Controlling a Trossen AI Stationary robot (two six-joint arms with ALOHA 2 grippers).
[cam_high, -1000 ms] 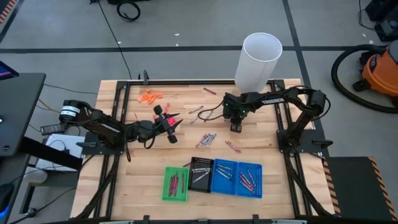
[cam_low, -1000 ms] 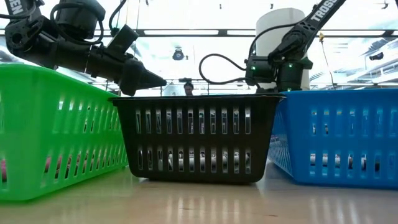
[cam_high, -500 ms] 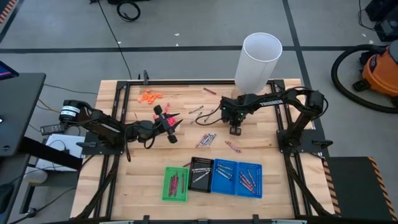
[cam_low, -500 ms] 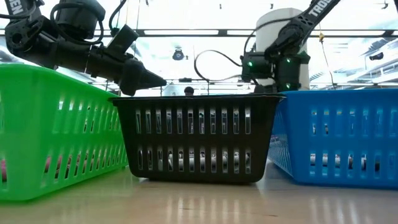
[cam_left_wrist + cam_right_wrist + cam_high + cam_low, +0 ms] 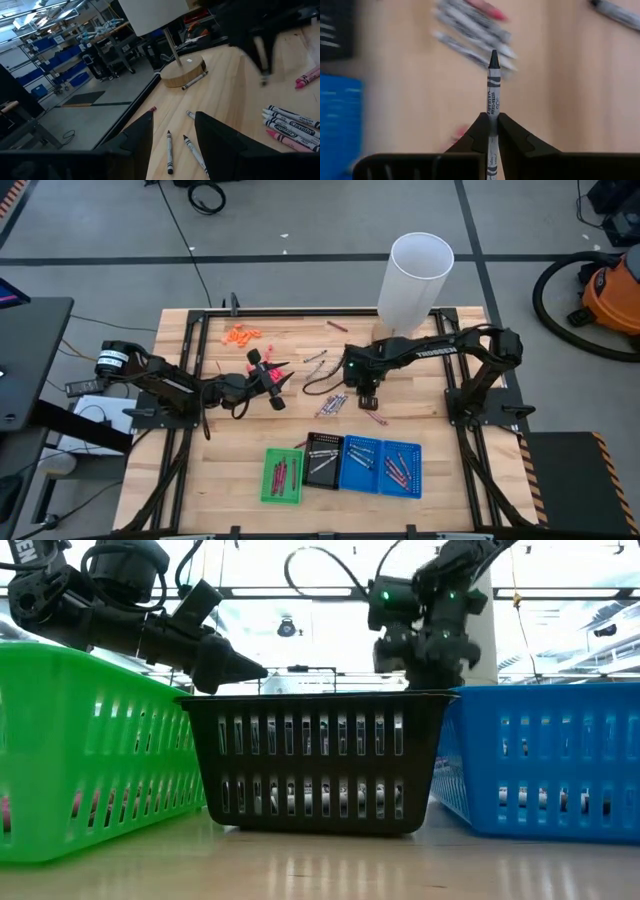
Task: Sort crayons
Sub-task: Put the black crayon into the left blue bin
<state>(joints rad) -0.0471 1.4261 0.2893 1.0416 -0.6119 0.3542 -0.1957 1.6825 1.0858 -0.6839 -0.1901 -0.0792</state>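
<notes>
The right gripper point(image 5: 367, 394) hangs over the middle of the wooden desk point(image 5: 420, 425), its jaws shut tight on a grey crayon point(image 5: 492, 95) that sticks straight out past the fingertips — the dark tip clear in the right wrist view. Just below it on the desk lies a small cluster of loose crayons point(image 5: 332, 404), mostly grey with a red one or two, and another red crayon point(image 5: 375, 416) rests just beside them toward the trays. A few more lie scattered nearer the white cylinder point(image 5: 415, 277) at the far edge. Along the near edge stand four small trays side by side: a green tray point(image 5: 268, 485) with dark red crayons, a black tray point(image 5: 322, 445) with pale ones, and two blue trays point(image 5: 380, 470) holding a mix. The left gripper point(image 5: 279, 385) waits at the desk's left-centre, its jaws apart and holding nothing — the left wrist view shows only loose crayons lying on the wood beyond the fingers point(image 5: 215, 135). A clump of tiny orange bits point(image 5: 240, 334) sits near the far left corner.
</notes>
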